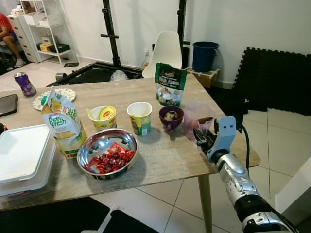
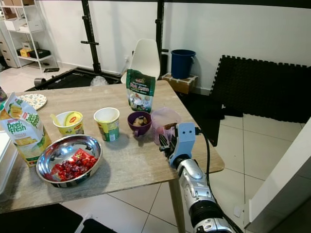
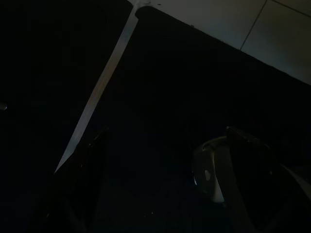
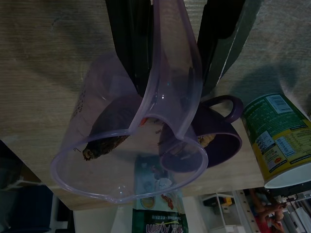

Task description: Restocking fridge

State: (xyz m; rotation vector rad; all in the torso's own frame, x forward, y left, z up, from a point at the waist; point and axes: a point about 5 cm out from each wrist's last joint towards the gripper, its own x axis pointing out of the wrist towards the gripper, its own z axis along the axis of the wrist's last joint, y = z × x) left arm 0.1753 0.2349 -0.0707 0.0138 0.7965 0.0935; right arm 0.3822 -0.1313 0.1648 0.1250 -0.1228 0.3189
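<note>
Right gripper (image 1: pixel 204 137) at the worktop's (image 1: pixel 165 160) right edge, fingers (image 4: pixel 127 39) pinching the handle of a clear purple measuring jug (image 4: pixel 131 145). Jug resting on the worktop near the right edge, just beside the purple cup (image 1: pixel 171 117), with a long, dark root vegetable leaning in it. Left gripper (image 3: pixel 160 184) hanging idle in the shade, fingers apart.

Likely trouble from here:
- Thin, slippery handle, gripped from one side only: likely to swing or twist between the fingers on lifting, tipping out the contents.
- Purple cup so close that a sideways pull could knock it, and with it the green-and-yellow paper cup (image 1: pixel 140 118) beyond.
- Green snack pouch (image 1: pixel 170 84) standing upright behind the jug, light and easy to topple with a careless sweep.
- Jug close to the right edge, so a loose release there could send it onto the tiled floor (image 1: pixel 277 141).
- Steel bowl (image 1: pixel 107 152) of red pieces and juice carton (image 1: pixel 61 124), near the front edge, not yet taken to the fridge.
</note>
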